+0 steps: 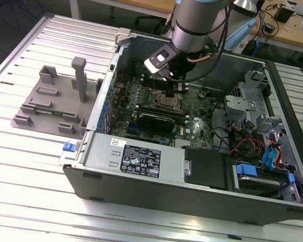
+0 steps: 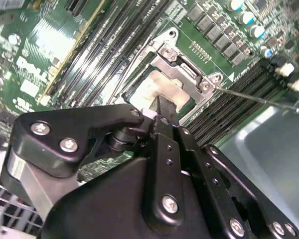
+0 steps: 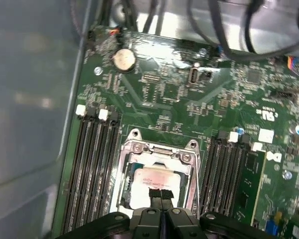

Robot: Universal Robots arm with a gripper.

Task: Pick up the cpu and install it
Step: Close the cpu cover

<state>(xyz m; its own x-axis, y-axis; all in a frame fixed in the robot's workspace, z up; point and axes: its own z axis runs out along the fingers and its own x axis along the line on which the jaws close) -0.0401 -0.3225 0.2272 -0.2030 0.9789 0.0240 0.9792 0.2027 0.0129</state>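
Jaws drawn narrow, almost together — the gripper [image 3: 160, 194] sits at the edge of the cpu [image 3: 149, 178] in its socket [image 3: 134, 148]

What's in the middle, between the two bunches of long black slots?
In the first wrist view, the metal-framed socket sits between them, with the cpu inside.

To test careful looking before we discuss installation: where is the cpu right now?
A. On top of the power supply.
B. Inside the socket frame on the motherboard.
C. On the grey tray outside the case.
B: in the first wrist view the cpu lies within the socket frame, between the memory slots, just beneath the gripper.
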